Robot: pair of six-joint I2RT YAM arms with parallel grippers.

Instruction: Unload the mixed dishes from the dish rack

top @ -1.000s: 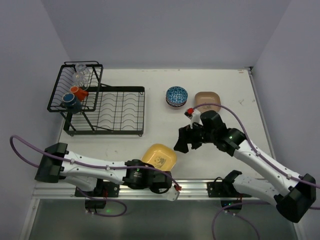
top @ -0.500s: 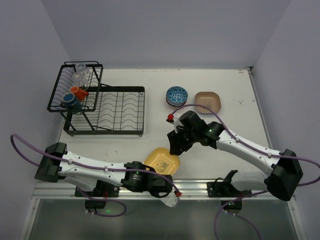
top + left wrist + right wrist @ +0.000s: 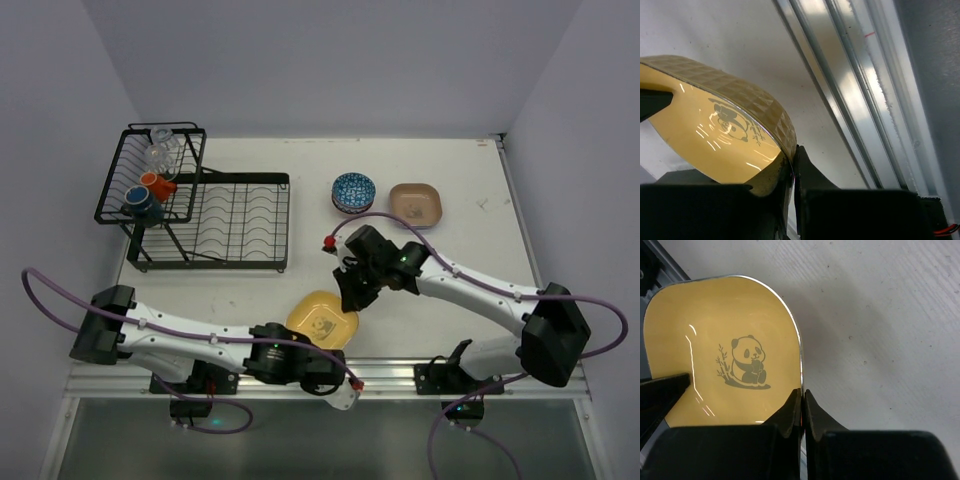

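1. Lower centre: left claw point(image 3: 792, 167) and right claw point(image 3: 802, 401) both clamp the yellow plate point(image 3: 320, 318) by its rim over the tabletop point(image 3: 450, 170).
2. Handover advice: the left should release only once the right's grip proves firm.

Our right arm no longer hangs by the tan plate point(image 3: 415, 203); we have swung it left and nearer, down to the yellow plate point(image 3: 320, 318). The right gripper point(image 3: 801, 392), wide apart a second ago, now pinches that plate's far right rim. The tan plate, partly covered by the arm before, now shows whole. The yellow plate, clamped in the left gripper point(image 3: 792, 157), now sits slightly nearer and further right.
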